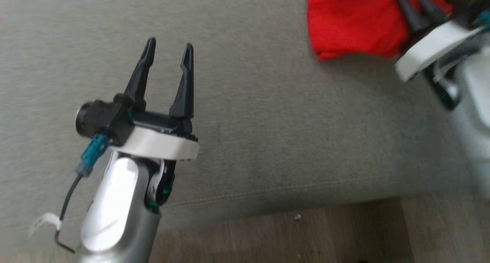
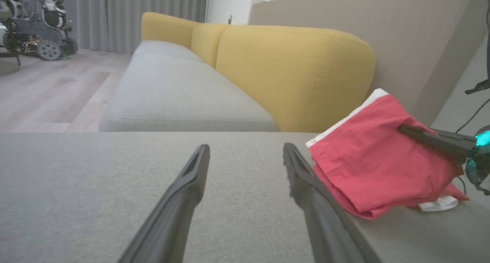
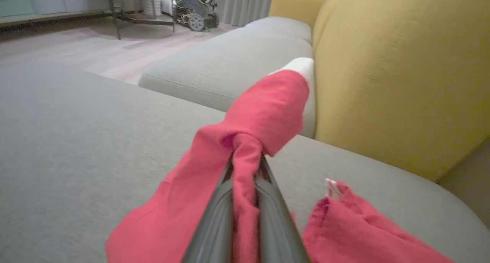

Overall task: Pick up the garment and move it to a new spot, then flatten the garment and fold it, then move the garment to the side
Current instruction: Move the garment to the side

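At my left, my left gripper [image 1: 170,44] with its two long dark fingers hangs released, jaws spread wide with nothing between them, above the bare grey woven-fabric sofa seat [image 1: 268,121], toward the seat's front edge, beyond which the pale wooden floor [image 1: 306,232] shows. I judge it is on the move, well apart from the cloth, to leave room and be ready for a second corner when the flattening comes. Further right, the red cloth garment with a white band along one hem [image 2: 367,152] sits bunched at the right end of the seat, near the back edge where the rounded mustard-yellow fabric backrest [image 2: 298,71] rises. Farthest right, my right gripper [image 3: 247,161] is clenched on the garment: its two fingers are pressed together with a twisted fold of red fabric pinched between them, and cloth drapes off either side, some of it trailing on the seat. I grip a gathered fold rather than a flat edge because the piece is crumpled and that gives the surest bite for carrying. To my mind this is the pick-up; the move to a new spot, the flattening and the fold are not yet done. The cloth is soft and may slip or drag, so I would lift it clear of the seat before travelling.
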You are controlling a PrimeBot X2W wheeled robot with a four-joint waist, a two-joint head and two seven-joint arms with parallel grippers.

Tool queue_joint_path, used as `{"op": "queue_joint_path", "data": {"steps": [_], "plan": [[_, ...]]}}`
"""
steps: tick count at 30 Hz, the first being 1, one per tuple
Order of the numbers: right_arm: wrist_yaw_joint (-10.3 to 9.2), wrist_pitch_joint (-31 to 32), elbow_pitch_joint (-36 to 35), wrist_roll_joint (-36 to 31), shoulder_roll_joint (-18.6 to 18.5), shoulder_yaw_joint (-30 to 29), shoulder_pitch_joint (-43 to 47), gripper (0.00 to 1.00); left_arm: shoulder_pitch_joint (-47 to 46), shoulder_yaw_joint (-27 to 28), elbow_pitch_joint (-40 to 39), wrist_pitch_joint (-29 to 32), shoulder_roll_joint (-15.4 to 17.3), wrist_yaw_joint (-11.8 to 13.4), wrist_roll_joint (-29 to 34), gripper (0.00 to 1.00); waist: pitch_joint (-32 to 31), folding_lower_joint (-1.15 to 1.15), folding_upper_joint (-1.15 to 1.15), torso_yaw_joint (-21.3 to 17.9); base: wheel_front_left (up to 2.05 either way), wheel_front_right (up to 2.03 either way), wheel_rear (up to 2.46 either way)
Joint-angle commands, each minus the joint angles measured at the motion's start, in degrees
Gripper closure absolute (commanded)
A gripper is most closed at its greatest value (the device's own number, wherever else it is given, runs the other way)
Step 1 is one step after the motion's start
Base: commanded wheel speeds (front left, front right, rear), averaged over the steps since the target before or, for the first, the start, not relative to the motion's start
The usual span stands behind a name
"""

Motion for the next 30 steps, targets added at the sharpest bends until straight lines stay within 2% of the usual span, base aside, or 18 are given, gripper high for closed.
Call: {"op": "queue_joint_path", "data": {"steps": [1, 5, 14, 20, 27, 28, 29, 30], "plan": [[0.36, 0.3, -1.7, 1.9, -2.3, 0.7, -2.7, 1.00, -2.9, 1.7, -1.2, -0.3, 0.4, -0.6, 1.1, 0.00, 4.1, -0.01, 0.00, -4.0, 0.00, 0.00, 0.00], [0.36, 0.8, -0.9, 4.8, -5.0, 0.7, -5.7, 1.00, -5.1, 1.8, -0.7, -0.3, 0.4, -1.3, 2.2, 0.00, 6.4, -0.01, 0.00, -6.3, 0.00, 0.00, 0.00], [0.36, 0.9, 1.5, 7.9, -9.7, 0.3, -6.6, 1.00, -6.7, 2.4, 0.2, -0.3, 0.4, -2.4, 3.8, 0.00, 8.8, -0.01, 0.00, -9.0, 0.00, 0.00, 0.00], [0.36, 0.4, 4.4, 8.0, -12.0, -3.1, -7.3, 1.00, -6.9, 3.6, 0.3, -0.3, 0.4, -3.3, 4.8, 0.00, 10.2, -0.01, 0.00, -10.1, 0.00, 0.00, 0.00], [0.36, -0.1, 7.1, 6.7, -10.7, -6.0, -7.5, 1.00, -7.1, 3.8, 0.4, -0.3, 0.4, -3.5, 4.9, 0.00, 11.0, -0.01, 0.00, -10.2, 0.00, 0.00, 0.00], [0.36, -0.1, 7.2, 6.4, -10.5, -6.3, -7.4, 0.75, -7.1, 3.8, 0.4, -0.3, 0.4, -3.5, 4.9, 0.00, 11.1, -0.01, 0.00, -10.1, 0.00, 0.00, 0.00], [0.36, -0.2, 7.4, 6.1, -10.5, -6.7, -7.5, 0.00, -7.2, 3.7, 0.5, -0.3, 0.4, -3.6, 4.9, 0.00, 11.2, -0.01, 0.00, -10.0, 0.00, 0.00, 0.00], [0.36, -0.2, 7.6, 6.1, -10.3, -7.3, -7.4, 0.00, -7.2, 3.7, 0.6, -0.3, 0.4, -3.6, 4.8, 0.00, 11.1, -0.01, 0.00, -9.8, 0.00, 0.00, 0.00]]}}
